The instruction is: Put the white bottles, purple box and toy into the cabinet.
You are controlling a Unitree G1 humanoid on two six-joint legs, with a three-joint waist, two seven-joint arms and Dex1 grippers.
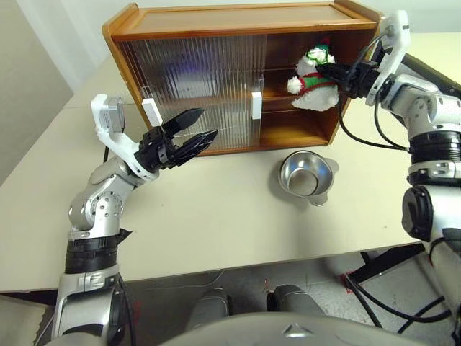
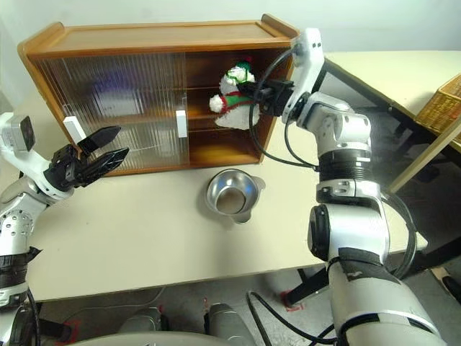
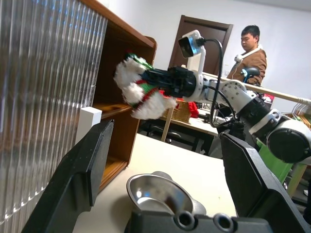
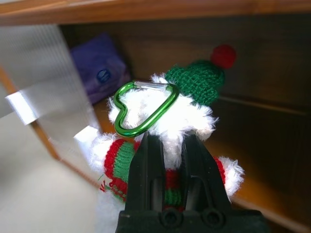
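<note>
left gripper [image 1: 189, 137]: jaws spread wide and empty, held above the table [image 1: 216, 216] in front of the closed part of the cabinet [image 1: 238, 29]; one white handle [image 1: 150, 111] sits just behind its fingertips.
door risk: the ribbed sliding doors [image 1: 194, 86] cover the side nearest this gripper, so a stray reach there would knock a panel or handle (the doors look light).
purple box [image 4: 99, 68]: already inside the cabinet, behind the ribbed door, ahead of the right gripper and off to the side of the toy.
white bottles: I cannot make them out through the ribbed panels.
steel bowl [image 1: 307, 175]: on the table below the right gripper, just in front of the open bay; a dropped toy would likely land in or near it.
toy [image 1: 314, 79]: plush snowman with a green heart-shaped clip [image 4: 144, 108], hanging at the open bay's mouth, level with the upper shelf [image 1: 281, 94].
right gripper [image 1: 337, 73]: clamped on the toy's soft body from the side.
grip risk: plush compresses, so it could slip out, or catch on the shelf edge or side wall (my judgement).
surface: pale beige tabletop, smooth.
room: white walls, a dark door, a standing person, a wicker basket [image 2: 443, 101] on another table.
</note>
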